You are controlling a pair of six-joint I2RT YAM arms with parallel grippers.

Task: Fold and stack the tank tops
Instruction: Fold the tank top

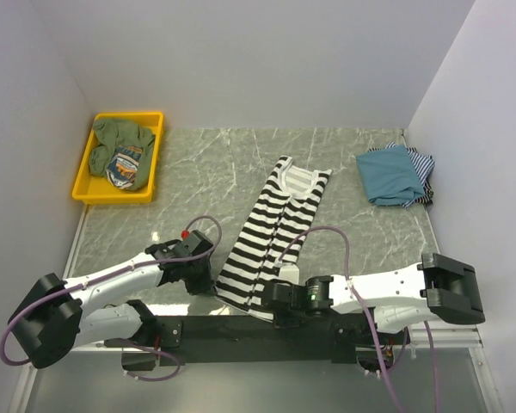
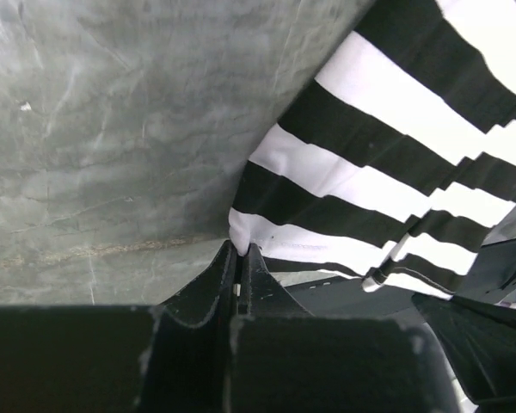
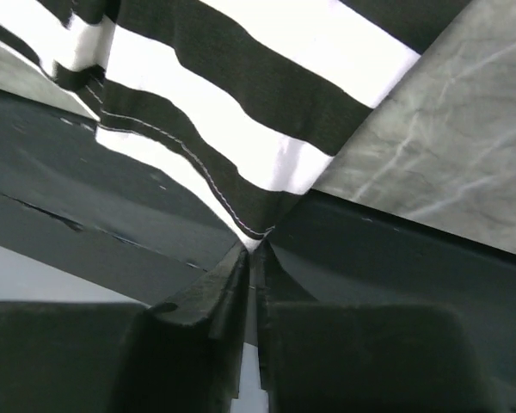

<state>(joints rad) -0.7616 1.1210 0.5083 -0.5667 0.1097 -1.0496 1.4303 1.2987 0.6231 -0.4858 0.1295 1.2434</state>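
1. Both claws are clamped on the black-and-white tank top (image 1: 275, 228): the left gripper (image 2: 241, 249) has its jaws pressed together on the left hem corner, and the right gripper (image 3: 256, 245) pinches the right hem corner in the same way, with only a sliver of cloth showing between the fingers
2. That top lies flat in the middle of the table, hem toward the arms and straps away from them; its long axis runs from the grippers toward the far wall, leaning a little to the right
3. From each claw the cloth stretches forward and away, so a fold would likely carry the hem up and over toward the straps; both arms sit equally near, one on each corner, and need to travel together to keep the hem straight
4. The right hem corner appears to rest over the dark mounting plate (image 1: 241, 331) at the table's near edge, not on the stone
5. The table (image 1: 198, 172) is grey and marbled
6. A folded teal top (image 1: 389, 175) sits at the far right on a thin-striped one (image 1: 423, 163), well apart from the grippers; judging by that, the finished fold belongs there
7. A yellow tray (image 1: 112, 200) holding other crumpled cloth is far left; plain pale walls (image 1: 258, 60) close in three sides
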